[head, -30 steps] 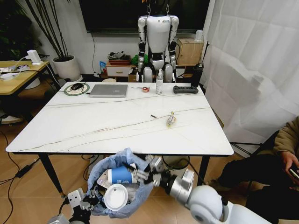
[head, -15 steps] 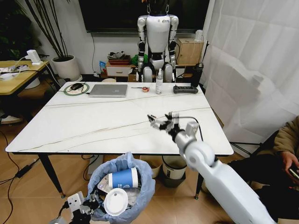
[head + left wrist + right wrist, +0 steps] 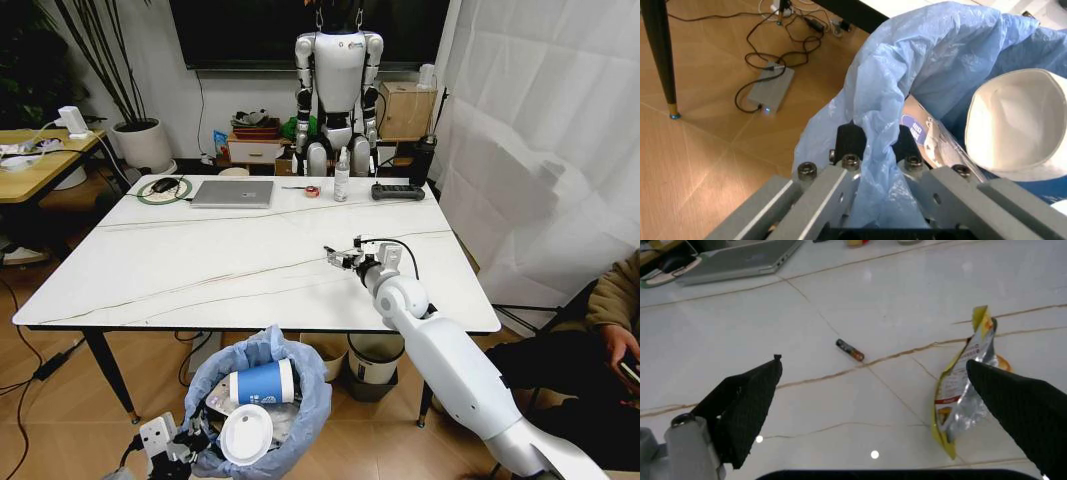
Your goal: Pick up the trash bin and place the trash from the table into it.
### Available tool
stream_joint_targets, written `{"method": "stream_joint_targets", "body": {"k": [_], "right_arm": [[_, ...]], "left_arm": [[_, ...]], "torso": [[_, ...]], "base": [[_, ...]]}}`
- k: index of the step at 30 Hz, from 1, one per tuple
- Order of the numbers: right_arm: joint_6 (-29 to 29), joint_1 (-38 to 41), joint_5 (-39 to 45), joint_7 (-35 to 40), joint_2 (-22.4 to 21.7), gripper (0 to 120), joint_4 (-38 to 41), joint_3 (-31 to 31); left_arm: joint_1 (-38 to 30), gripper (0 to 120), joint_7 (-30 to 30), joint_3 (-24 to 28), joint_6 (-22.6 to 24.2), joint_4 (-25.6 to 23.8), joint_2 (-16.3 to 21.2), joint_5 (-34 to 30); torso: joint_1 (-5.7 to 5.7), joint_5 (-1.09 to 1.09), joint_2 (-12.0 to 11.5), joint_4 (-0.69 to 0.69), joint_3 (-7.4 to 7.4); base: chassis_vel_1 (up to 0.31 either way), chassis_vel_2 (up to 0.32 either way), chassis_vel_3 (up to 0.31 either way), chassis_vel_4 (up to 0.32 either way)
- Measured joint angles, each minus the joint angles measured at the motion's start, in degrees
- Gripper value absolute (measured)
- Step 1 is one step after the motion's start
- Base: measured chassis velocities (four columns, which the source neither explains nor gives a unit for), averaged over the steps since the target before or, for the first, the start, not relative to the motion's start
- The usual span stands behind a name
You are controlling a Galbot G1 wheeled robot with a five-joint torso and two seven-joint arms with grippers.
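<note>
Over the table: right claw (image 3: 345,257) is hovering low above the white top with its dark pads (image 3: 747,405) spread wide and nothing between them.
Change: a second ago this claw was down at the bin's mouth; it is now reaching out over the middle of the table, so one drop looks finished and another pick is beginning.
Wrapper: a crinkled foil wrapper (image 3: 963,395), yellow-edged and silvery, is lying just beside one pad, flattened and slightly twisted.
Small scrap: a short dark stick-like bit (image 3: 849,350) is resting on a golden-brown vein, near the wrapper but apart from it.
Table: table (image 3: 200,270) is looking smooth, glossy, marble-patterned.
Left claw: left claw (image 3: 875,145) is pinching the rim of the trash bin (image 3: 258,400), held below the table's near edge.
Bin: puffy light-blue bag, thin and creased, is holding a blue-and-white paper cup (image 3: 262,382) and a round white lid (image 3: 246,434).
</note>
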Motion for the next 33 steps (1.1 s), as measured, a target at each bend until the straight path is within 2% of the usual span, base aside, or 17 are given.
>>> {"method": "stream_joint_targets", "body": {"k": [11, 17, 18, 23, 27, 32, 33], "right_arm": [[1.0, 1.5, -3.8, -3.1, 0.4, 97, -7.5, 1.4], [2.3, 2.5, -4.0, -5.0, 0.4, 75, -11.1, 2.3], [2.3, 2.5, -4.0, -5.0, 0.4, 75, -11.1, 2.3], [2.5, 2.4, -4.0, -5.5, 0.1, 52, -11.2, 2.4], [2.6, 2.1, -4.1, -5.6, 0.0, 42, -11.2, 2.4], [2.6, 1.9, -4.2, -5.7, 0.0, 19, -11.0, 2.2], [2.6, 1.9, -4.2, -5.7, 0.0, 19, -11.0, 2.2]], "left_arm": [[-0.3, 0, 0.0, -0.1, 0.0, 0.4, -0.3, 0.2], [-0.6, 0, 0.0, -0.2, 0.0, 0.7, -0.3, 0.2], [-0.6, 0, 0.0, -0.2, 0.0, 0.7, -0.3, 0.2], [-0.9, 0, -0.1, -0.2, -0.1, 0.9, -0.3, 0.2], [-1.0, 0, -0.1, -0.2, -0.1, 0.9, -0.3, 0.2], [-1.1, 0, -0.2, -0.2, -0.2, 0.9, -0.2, 0.2], [-1.1, 0, -0.2, -0.2, -0.2, 0.9, -0.2, 0.2]], "torso": [[0.00, 0.00, 0.0, 0.00, 0.00], [0.00, 0.00, 0.0, 0.00, 0.00], [0.00, 0.00, 0.0, 0.00, 0.00], [0.00, 0.00, 0.0, 0.00, 0.00], [0.00, 0.00, 0.0, 0.00, 0.00], [0.00, 0.00, 0.0, 0.00, 0.00], [0.00, 0.00, 0.0, 0.00, 0.00]], "base": [[0.000, 0.000, 0.000, 0.000], [0.000, 0.000, 0.000, 0.000], [0.000, 0.000, 0.000, 0.000], [0.000, 0.000, 0.000, 0.000], [0.000, 0.000, 0.000, 0.000], [0.000, 0.000, 0.000, 0.000], [0.000, 0.000, 0.000, 0.000]]}}
